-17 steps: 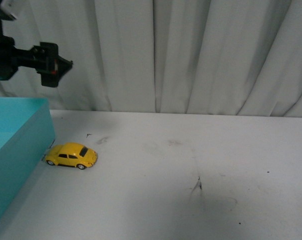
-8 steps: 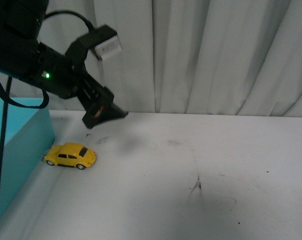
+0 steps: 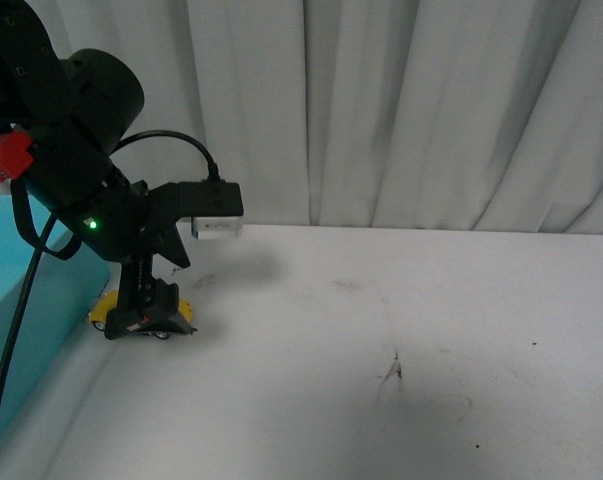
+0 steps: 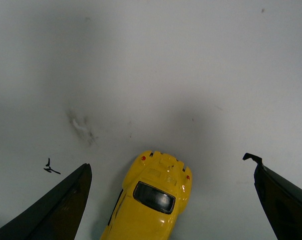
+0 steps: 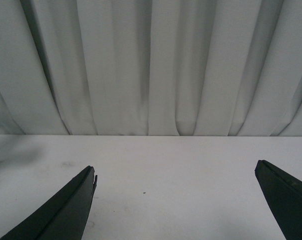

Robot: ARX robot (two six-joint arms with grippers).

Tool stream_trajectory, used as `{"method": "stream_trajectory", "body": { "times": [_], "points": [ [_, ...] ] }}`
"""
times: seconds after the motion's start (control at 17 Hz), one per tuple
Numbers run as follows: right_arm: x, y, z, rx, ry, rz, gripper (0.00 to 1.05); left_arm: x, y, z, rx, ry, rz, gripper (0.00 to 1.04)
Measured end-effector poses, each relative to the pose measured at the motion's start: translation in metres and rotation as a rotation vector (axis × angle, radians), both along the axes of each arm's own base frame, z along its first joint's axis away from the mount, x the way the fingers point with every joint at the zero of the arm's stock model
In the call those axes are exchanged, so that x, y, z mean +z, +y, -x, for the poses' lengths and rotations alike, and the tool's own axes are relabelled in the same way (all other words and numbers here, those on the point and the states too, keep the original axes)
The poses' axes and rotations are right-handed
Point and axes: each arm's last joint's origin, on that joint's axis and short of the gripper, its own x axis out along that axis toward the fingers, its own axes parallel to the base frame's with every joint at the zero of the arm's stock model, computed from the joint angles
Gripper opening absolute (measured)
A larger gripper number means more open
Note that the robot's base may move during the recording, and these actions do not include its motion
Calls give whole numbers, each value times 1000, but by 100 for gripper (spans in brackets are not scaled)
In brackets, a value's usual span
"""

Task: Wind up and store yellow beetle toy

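Observation:
The yellow beetle toy [image 3: 103, 311] sits on the white table beside the teal box, mostly hidden behind my left gripper [image 3: 149, 318] in the front view. The left wrist view shows the car's roof and rear window [image 4: 153, 200] between the two wide-open fingers [image 4: 55, 210], nearer one finger and touching neither. My left gripper [image 4: 171, 200] is low over the car and empty. My right gripper [image 5: 176, 200] is open and empty, over bare table facing the curtain; it does not show in the front view.
A teal box [image 3: 31, 300] stands at the left edge next to the car. A white curtain [image 3: 401, 110] hangs behind the table. Dark scuff marks [image 3: 396, 372] lie on the table [image 3: 401, 330] centre-right.
My left arm has swung down from above the box to the car, and its open gripper now straddles the car. The car has not moved.

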Motion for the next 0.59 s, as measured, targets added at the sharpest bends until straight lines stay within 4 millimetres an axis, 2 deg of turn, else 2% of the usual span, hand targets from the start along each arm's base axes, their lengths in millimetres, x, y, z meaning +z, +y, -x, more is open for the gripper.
{"method": "stream_trajectory", "body": {
  "times": [0.18, 0.29, 0.59],
  "points": [
    [0, 0, 0, 0, 0, 0, 98, -21, 5, -2, -62, 29, -112, 98],
    [0, 0, 0, 0, 0, 0, 98, -26, 9, -5, -81, 31, -153, 98],
    [0, 0, 0, 0, 0, 0, 98, -23, 16, -12, -133, 7, -210, 98]
  ]
}}
